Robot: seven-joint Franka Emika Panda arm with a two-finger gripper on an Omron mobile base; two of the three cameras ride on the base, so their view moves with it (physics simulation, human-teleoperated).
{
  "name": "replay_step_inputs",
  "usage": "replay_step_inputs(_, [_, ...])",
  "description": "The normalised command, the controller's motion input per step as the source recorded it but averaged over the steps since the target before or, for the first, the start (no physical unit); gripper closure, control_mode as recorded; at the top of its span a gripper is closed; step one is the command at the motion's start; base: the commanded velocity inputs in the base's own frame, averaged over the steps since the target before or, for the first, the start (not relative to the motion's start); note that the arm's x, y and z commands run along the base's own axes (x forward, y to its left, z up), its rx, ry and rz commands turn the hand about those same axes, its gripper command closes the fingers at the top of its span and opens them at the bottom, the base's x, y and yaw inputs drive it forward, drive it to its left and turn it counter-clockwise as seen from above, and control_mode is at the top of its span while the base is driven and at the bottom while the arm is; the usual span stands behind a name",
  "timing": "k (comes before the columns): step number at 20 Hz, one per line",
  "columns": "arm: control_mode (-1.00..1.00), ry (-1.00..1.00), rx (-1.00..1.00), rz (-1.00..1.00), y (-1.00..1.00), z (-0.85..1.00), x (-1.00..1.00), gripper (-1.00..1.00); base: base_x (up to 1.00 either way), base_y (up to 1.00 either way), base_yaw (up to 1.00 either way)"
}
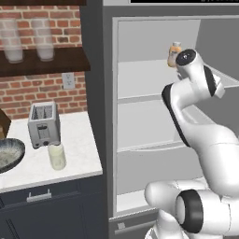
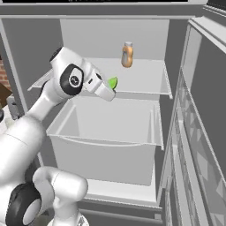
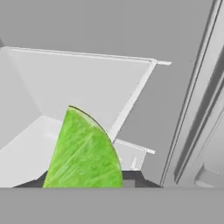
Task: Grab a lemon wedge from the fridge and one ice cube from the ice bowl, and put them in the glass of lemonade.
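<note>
With my tool (image 2: 110,89) closed on the lemon wedge (image 2: 113,82), I hold it inside the open fridge (image 2: 176,53). Next, I judge, it goes to the glass of lemonade (image 1: 57,156) on the counter (image 1: 79,140).

Your counter (image 1: 79,140) carries toaster (image 1: 44,123), glass of lemonade (image 1: 57,156) just before it, ice bowl (image 1: 8,154) at left; fridge shelf (image 2: 145,81) bears an orange bottle (image 2: 127,54).

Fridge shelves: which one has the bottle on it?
The top shelf of the fridge. The small orange bottle stands upright at its back; the shelf below is bare.
</note>
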Motion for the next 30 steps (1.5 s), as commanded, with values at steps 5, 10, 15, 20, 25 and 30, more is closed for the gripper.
replay_step_inputs(5, [-1.0, 0.0, 0.01, 0.13, 0.02, 0.0, -1.0, 1.0, 0.0, 0.0, 0.0])
replay_step_inputs(10, [-1.0, 0.01, 0.0, 0.3, 0.09, 0.06, -1.0, 1.0, 0.0, 0.0, 0.0])
replay_step_inputs(15, [-1.0, 0.08, 0.01, 0.38, 0.32, 0.03, -1.0, 1.0, 0.0, 0.0, 0.0])
replay_step_inputs(20, [-1.0, 0.14, 0.0, 0.39, 0.71, -0.06, -0.91, 1.0, 0.0, 0.0, 0.0])
replay_step_inputs(25, [-1.0, 0.13, 0.0, 0.33, 0.63, -0.04, -0.41, 1.0, 0.0, 0.0, 0.0])
replay_step_inputs(30, [-1.0, 0.07, 0.0, 0.31, 0.47, -0.03, -0.15, 1.0, 0.0, 0.0, 0.0])
